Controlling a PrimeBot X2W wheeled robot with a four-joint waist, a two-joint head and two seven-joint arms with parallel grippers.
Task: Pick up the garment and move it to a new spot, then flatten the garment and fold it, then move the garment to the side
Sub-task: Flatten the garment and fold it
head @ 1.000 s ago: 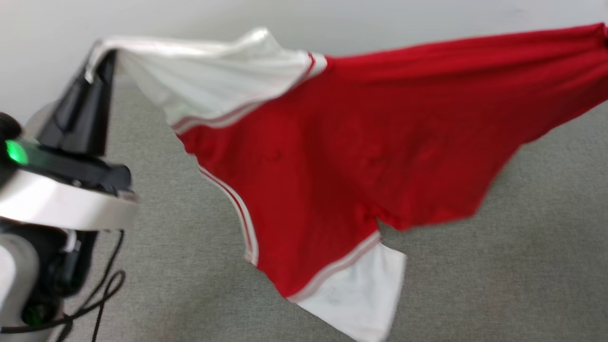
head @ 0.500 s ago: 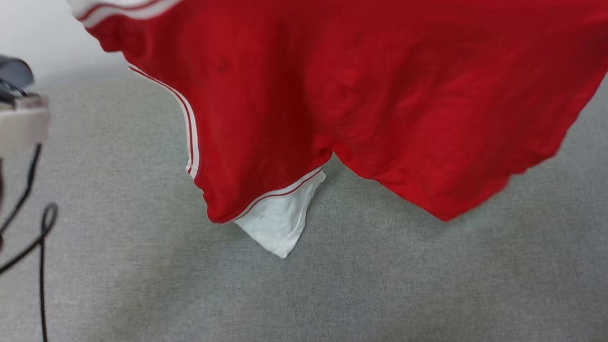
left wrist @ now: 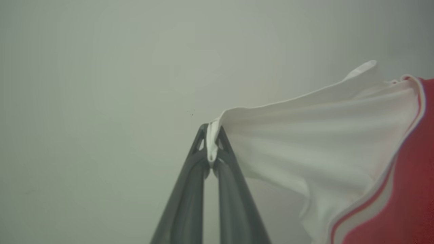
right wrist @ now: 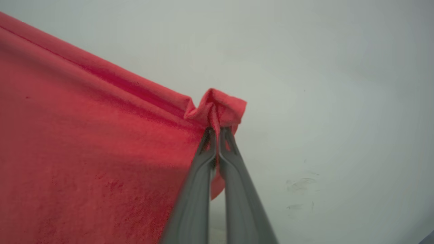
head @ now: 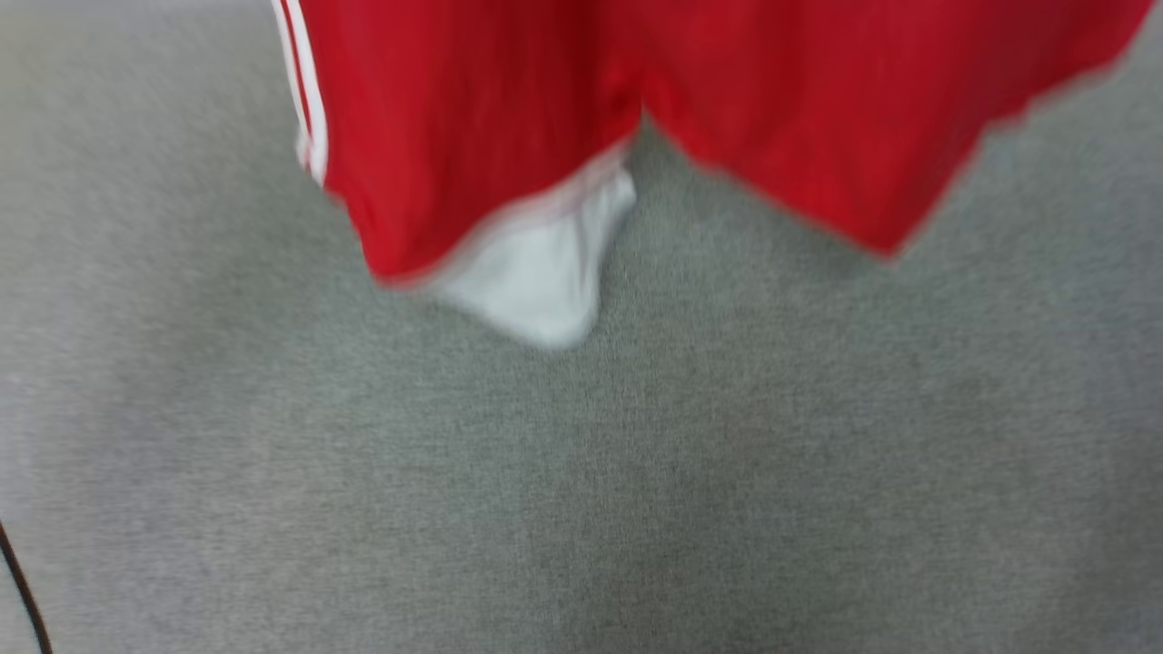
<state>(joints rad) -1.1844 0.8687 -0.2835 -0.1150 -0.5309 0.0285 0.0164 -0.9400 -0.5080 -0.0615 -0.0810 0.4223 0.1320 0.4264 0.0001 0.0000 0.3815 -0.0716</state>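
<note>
In the head view the garment [head: 745, 100] hangs across the top of the frame, red and blurry, over a grey cloth surface [head: 581, 490]. A white sleeve [head: 545, 272] dangles lowest, in the upper middle, and a striped trim [head: 304, 100] runs down the upper left. I cannot tell if that sleeve touches the grey cloth surface or hangs just above it. A thin black cable [head: 20, 581] peeks in at the lower left corner. In the left wrist view the left gripper [left wrist: 213, 144] sits in the middle of the frame. Its two fingers are squeezed tight on the very edge of the other white sleeve [left wrist: 305, 135], which stretches off to the right toward the red part. In the right wrist view the right gripper [right wrist: 217, 134] is pinched tight too. It holds a small bunched red corner in the middle of the frame, and the red cloth spreads out to the left. So the garment is up in the air, held between both grippers. I think things could go wrong from here. Each gripper has just a tiny bit of cloth, so a quick swing or a hard pull could tug it free, and one side would drop. The dangling sleeve could also get tucked under when the garment comes down, and then it would not lie flat for folding.
</note>
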